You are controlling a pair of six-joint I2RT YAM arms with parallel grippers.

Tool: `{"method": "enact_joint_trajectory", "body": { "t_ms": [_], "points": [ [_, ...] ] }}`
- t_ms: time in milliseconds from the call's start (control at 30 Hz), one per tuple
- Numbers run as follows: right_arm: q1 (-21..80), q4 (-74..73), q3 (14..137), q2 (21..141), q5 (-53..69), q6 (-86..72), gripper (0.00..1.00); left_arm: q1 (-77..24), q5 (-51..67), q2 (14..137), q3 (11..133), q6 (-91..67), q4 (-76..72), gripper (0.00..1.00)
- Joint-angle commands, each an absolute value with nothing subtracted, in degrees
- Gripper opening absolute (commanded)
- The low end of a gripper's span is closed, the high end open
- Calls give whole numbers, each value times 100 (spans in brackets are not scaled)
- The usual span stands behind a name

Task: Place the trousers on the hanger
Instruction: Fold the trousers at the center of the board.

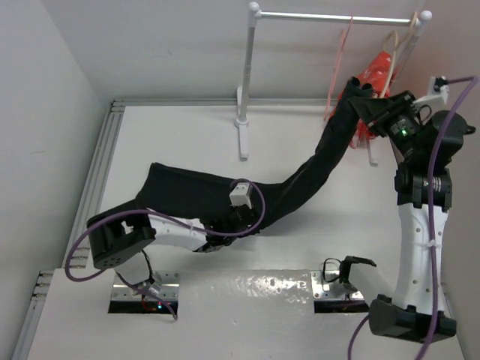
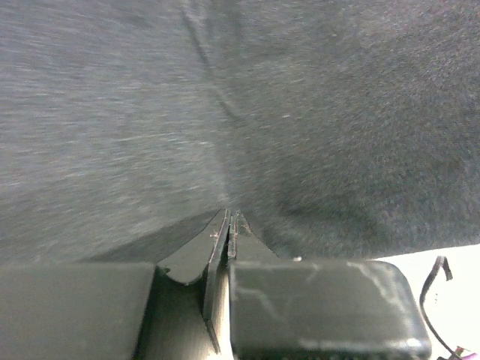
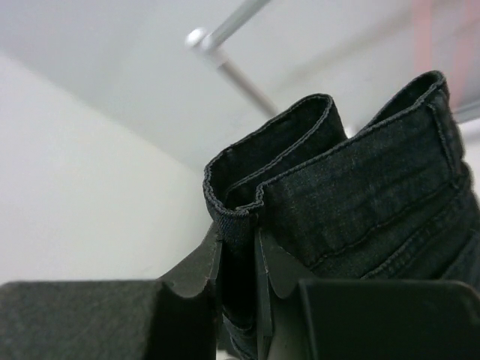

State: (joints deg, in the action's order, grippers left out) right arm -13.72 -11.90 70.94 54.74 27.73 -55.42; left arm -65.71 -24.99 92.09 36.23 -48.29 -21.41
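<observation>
From the top external view, the long black soft-fabric trousers (image 1: 300, 180) stretch in one band from the white worktop (image 1: 187, 135) at the left up to the right end of a white metal clothes rail (image 1: 337, 16). The wide end lies flat on the worktop, and the narrow end is lifted off it. The left tool (image 1: 236, 217) sits at the near edge of the flat part, its arm lying low along the worktop. The right tool (image 1: 367, 101) holds the raised end just beside the thin pink-red wire hanger (image 1: 341, 60), which hangs from the rail. A red cloth (image 1: 375, 75) and a pale beige rounded hanger (image 1: 397, 45) hang next to it on the right; whether the trousers touch the wire cannot be told here

In the left wrist view, the left tool (image 2: 229, 217) has its fingers pressed nearly together, and the dark trousers (image 2: 225, 112) gather down into the tips, so it is pinching a thin bit of cloth. A strip of worktop (image 2: 450, 251) shows at the lower right

In the right wrist view, the right tool (image 3: 240, 240) is closed on a folded, stitched hem of the trousers (image 3: 360, 195), with the doubled edge standing up above the fingers. The rail (image 3: 225, 30) runs blurred behind
</observation>
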Motion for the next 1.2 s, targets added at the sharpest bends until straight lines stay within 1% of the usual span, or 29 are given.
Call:
{"method": "enact_joint_trajectory", "body": {
  "t_ms": [0,33,67,100,133,167,200,233,267,300,400,500,633,733,867,933,1000,1067,1167],
  "points": [
    [-285,-816,8003,6052,2386,-5293,0,-6583,-2978,8450,3550,-4650,-1566,0],
    [162,-1009,8216,6238,2382,-5065,0,-6557,-3136,8185,3551,-4554,-1382,0],
    [602,-1237,8479,6449,1764,-4775,0,-6522,-3294,7852,3577,-4431,-1032,0],
    [1398,-1631,8969,6677,1453,-4303,0,-6504,-3661,7509,3595,-4177,-854,0],
    [1693,-1783,9165,7115,1189,-4159,0,-6452,-3839,6758,3603,-4044,-679,0],
    [2010,-1836,9315,7311,952,-4088,0,-6408,-3945,6359,3604,-3939,-355,0],
    [2108,-1802,9438,7478,897,-4061,0,-6320,-4094,5632,3604,-3790,-178,0],
    [2214,-1750,9439,7723,731,-4034,0,-6293,-4174,5303,3604,-3762,-10,0],
    [2406,-1671,9431,7813,625,-3982,0,-6276,-4340,4969,3604,-3744,531,0],
    [2495,-1644,9378,7892,528,-3860,0,-6258,-4420,4365,3604,-3788,754,0],
    [2908,-1416,9211,8138,150,-3648,0,-6223,-4824,3571,3595,-4024,1729,0],
    [3286,-1380,9447,8629,18,-3525,0,-6223,-5176,2587,3735,-4279,2644,0],
    [3752,-1476,10071,9464,-263,-3410,0,-6223,-5449,2023,4042,-4517,3548,0],
    [3946,-1512,10572,10088,-491,-3471,0,-6231,-5467,1723,4235,-4632,3805,0],
    [3964,-1442,11092,10573,-1027,-3840,0,-6240,-5484,1652,4613,-4466,4025,0],
    [4077,-1171,11188,10713,-1046,-3946,0,-6240,-5580,1749,4895,-4412,4243,0],
    [4288,-1256,11564,10993,-1063,-3824,0,-6240,-5660,1793,5131,-4395,4385,0],
    [4683,-1528,12239,11652,-1142,-3622,0,-6240,-5757,1697,5194,-4351,4482,0],
    [5070,-1355,12506,12356,-1090,-3665,0,-6249,-5853,1495,5168,-4333,4491,0]
  ]
}}
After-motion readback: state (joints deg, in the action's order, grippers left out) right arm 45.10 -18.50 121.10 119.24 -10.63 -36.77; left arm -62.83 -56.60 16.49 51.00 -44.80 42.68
